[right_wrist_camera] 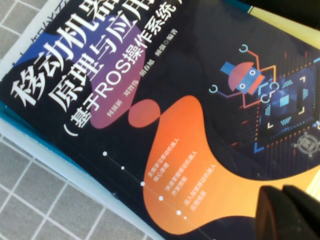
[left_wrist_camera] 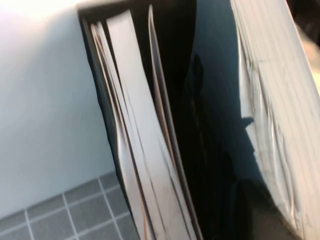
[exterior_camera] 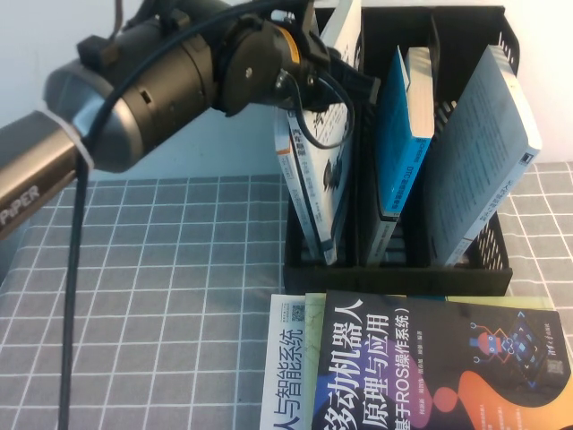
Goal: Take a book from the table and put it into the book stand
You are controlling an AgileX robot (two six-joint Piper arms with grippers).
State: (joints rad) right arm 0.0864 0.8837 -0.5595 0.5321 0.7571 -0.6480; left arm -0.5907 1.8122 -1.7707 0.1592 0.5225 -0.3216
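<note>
The book (exterior_camera: 324,179), white with a black title and grey car-part pictures, stands tilted in the left slot of the black book stand (exterior_camera: 403,273), its lower edge down at the stand's base. My left gripper (exterior_camera: 338,79) is at the book's upper part and shut on it. In the left wrist view a dark finger (left_wrist_camera: 260,215) lies against a pale block of page edges (left_wrist_camera: 272,100). My right gripper (right_wrist_camera: 290,212) hangs shut and empty just above the dark-covered book (right_wrist_camera: 200,100); it is out of the high view.
Two blue books (exterior_camera: 403,134) (exterior_camera: 479,152) lean in the middle and right slots. On the grid-cloth table (exterior_camera: 179,269) in front of the stand lie the dark book with orange-and-blue graphic (exterior_camera: 439,367) and, under it, a white book with blue lettering (exterior_camera: 285,358).
</note>
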